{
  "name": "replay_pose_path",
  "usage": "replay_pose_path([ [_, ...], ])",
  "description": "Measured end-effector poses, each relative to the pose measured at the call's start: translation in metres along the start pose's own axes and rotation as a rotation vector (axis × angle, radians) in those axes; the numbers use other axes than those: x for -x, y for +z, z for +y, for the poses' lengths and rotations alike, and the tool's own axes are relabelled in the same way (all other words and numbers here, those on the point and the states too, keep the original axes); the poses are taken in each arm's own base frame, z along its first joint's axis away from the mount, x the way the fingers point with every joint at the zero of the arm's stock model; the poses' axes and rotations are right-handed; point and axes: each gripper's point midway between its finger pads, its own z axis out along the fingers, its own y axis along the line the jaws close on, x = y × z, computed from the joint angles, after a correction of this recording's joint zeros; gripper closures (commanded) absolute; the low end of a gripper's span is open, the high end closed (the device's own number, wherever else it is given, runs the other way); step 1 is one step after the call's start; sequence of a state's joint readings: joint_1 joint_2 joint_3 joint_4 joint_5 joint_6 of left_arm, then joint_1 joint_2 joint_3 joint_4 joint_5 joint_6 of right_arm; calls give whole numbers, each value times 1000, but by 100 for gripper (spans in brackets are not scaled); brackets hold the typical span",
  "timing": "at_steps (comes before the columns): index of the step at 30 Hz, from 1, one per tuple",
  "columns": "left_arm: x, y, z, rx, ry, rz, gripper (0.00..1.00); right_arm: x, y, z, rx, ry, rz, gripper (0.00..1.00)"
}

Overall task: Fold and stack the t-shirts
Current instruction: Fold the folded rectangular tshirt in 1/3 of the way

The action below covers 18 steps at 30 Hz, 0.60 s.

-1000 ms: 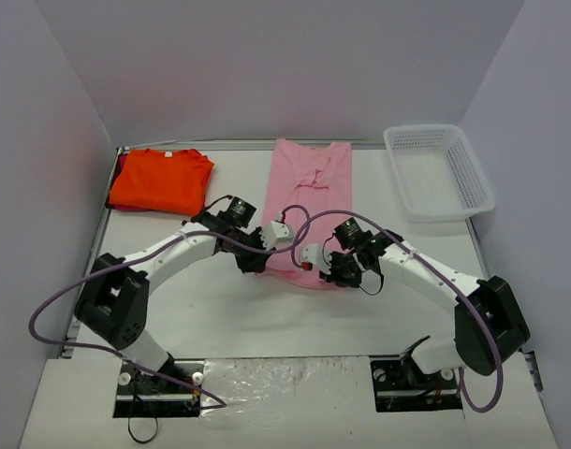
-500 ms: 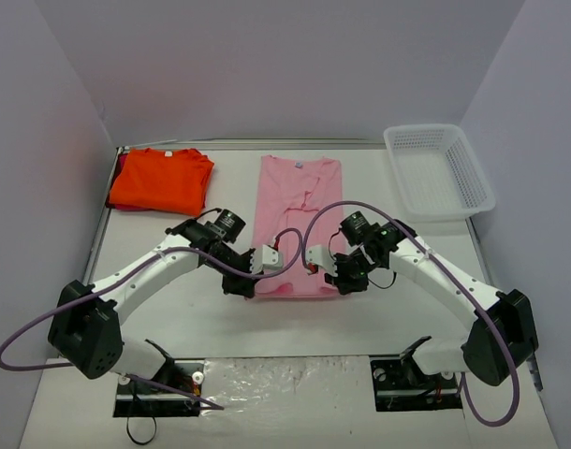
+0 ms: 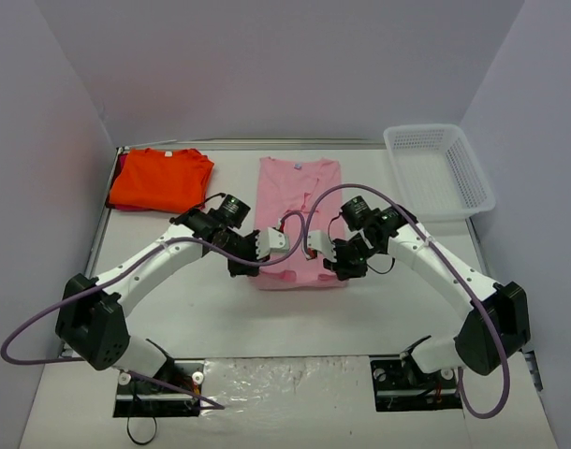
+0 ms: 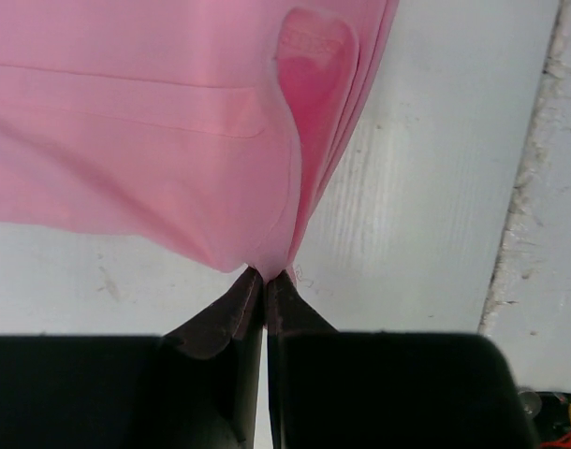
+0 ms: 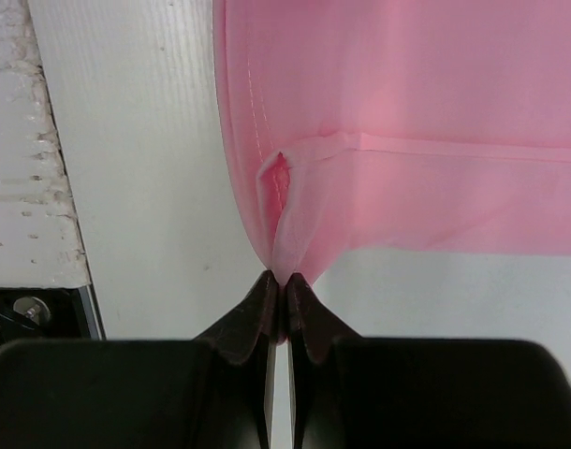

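Note:
The light pink t-shirt (image 3: 300, 187) lies lengthwise in the middle of the table, its near hem lifted. My left gripper (image 3: 256, 269) is shut on the hem's near-left corner; the left wrist view shows the pink cloth (image 4: 154, 140) bunching into the closed tips (image 4: 265, 276). My right gripper (image 3: 340, 271) is shut on the near-right corner; the right wrist view shows the cloth (image 5: 407, 140) pinched at the tips (image 5: 285, 279). The bright orange t-shirt (image 3: 161, 180) lies folded at the far left.
A white mesh basket (image 3: 438, 173) stands at the far right. The white table (image 3: 220, 318) is bare between the shirt and the arm bases. Purple cables loop over both arms near the shirt.
Both grippers stayed shut on the pink shirt's near corners. They spread apart and drew it toward me, flattening it, then lifted its near hem.

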<state>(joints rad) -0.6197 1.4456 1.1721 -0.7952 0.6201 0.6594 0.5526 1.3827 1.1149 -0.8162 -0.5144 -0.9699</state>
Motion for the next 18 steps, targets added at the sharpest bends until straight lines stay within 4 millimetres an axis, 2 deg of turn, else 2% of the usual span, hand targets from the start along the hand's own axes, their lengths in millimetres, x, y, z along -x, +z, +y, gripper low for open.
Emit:
replay_pose_path([
  [5, 11, -7, 27, 87, 4, -12, 98, 0, -9, -20, -39, 12, -12, 100],
  [10, 14, -12, 45, 142, -17, -39, 98, -6, -18, -40, -81, 46, -22, 100],
  [18, 24, -21, 75, 204, -48, -81, 98, -11, -15, -66, -89, 81, -25, 100],
])
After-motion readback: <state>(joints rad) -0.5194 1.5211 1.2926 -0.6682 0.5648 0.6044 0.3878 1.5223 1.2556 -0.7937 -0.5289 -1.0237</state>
